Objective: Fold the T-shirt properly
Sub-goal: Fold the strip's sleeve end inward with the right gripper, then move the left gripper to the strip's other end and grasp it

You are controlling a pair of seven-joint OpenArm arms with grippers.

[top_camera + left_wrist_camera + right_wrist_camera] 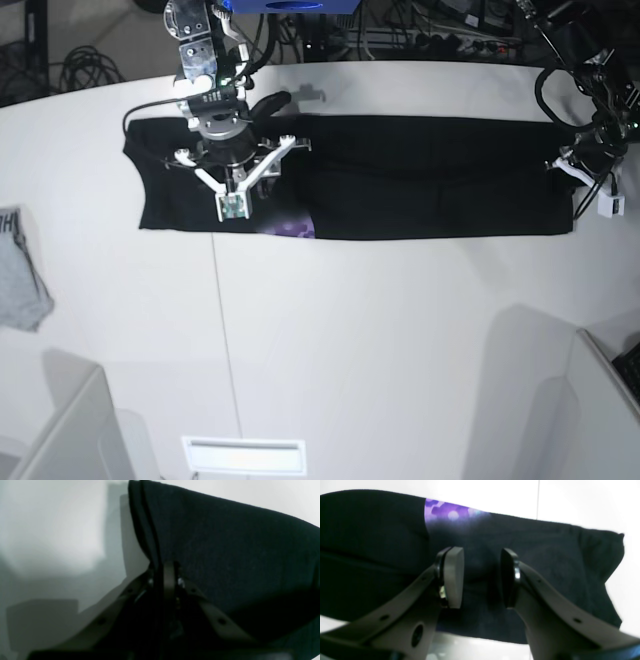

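The black T-shirt [420, 175] lies as a long folded strip across the back of the white table [380, 340]. A bit of its purple print [298, 230] peeks out at the front edge and also shows in the right wrist view as the print [450, 511]. My left gripper [565, 168] is at the strip's right end; in the left wrist view the gripper [163, 566] is shut on a doubled edge of the T-shirt [225, 542]. My right gripper [235, 165] hovers over the left part, and there the gripper [481, 577] is open above the T-shirt [370, 530].
A small grey garment [20, 270] lies at the table's left edge. Cables and equipment [420, 30] crowd the back. Pale partition panels [60, 430] rise at the front corners, and a white slot [243, 455] sits at the front edge.
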